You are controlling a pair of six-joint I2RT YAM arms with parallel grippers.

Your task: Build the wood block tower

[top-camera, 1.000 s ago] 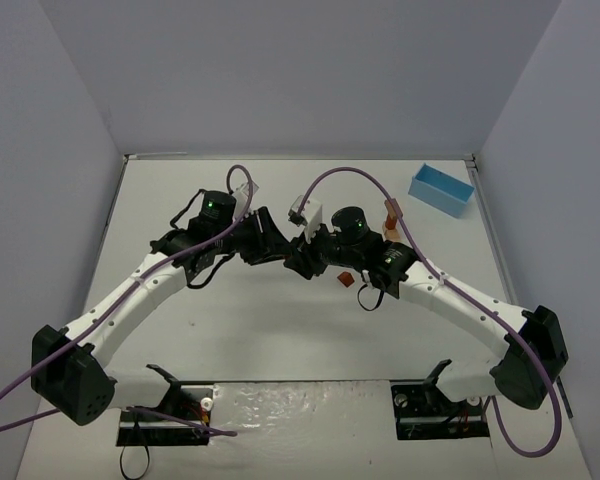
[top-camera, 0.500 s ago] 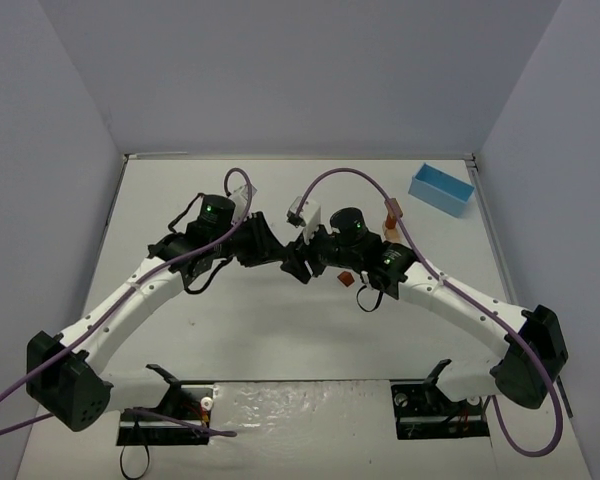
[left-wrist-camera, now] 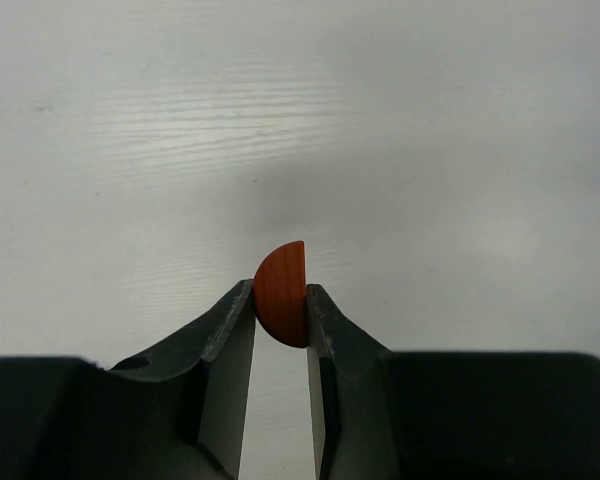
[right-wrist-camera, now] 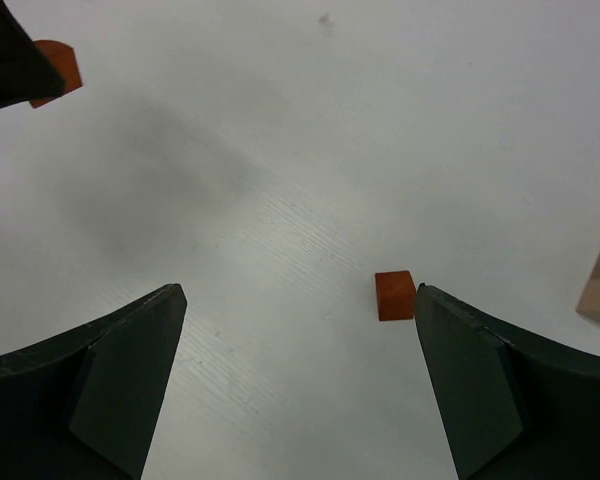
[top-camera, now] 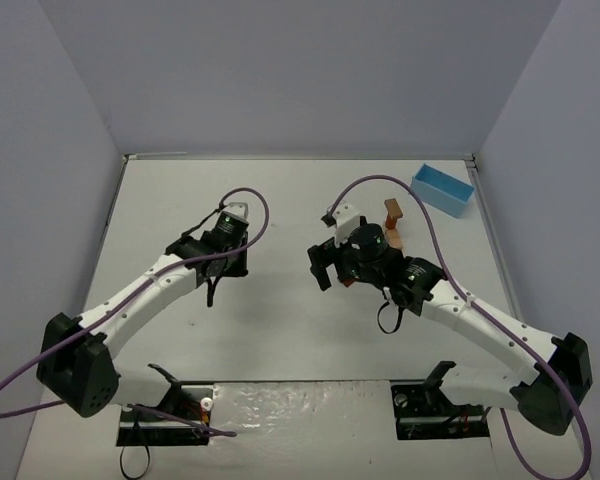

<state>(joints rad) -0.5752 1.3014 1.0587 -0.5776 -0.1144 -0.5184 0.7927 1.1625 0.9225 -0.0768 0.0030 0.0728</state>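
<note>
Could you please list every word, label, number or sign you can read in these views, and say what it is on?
There are none. The half-round orange block in the left pincer, the small orange cube, the light blue box and the white table show no lettering.

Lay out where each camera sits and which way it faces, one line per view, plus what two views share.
Top external: above and behind the arms, looking down on the table; both arms and their bases show.
Left wrist: on the left arm, looking along the left gripper at the table; its fingers clamp a reddish half-round block.
Right wrist: on the right arm, looking down between the fingers of the open right gripper at a small orange cube.
Shared: that cube also shows in the top external view.
</note>
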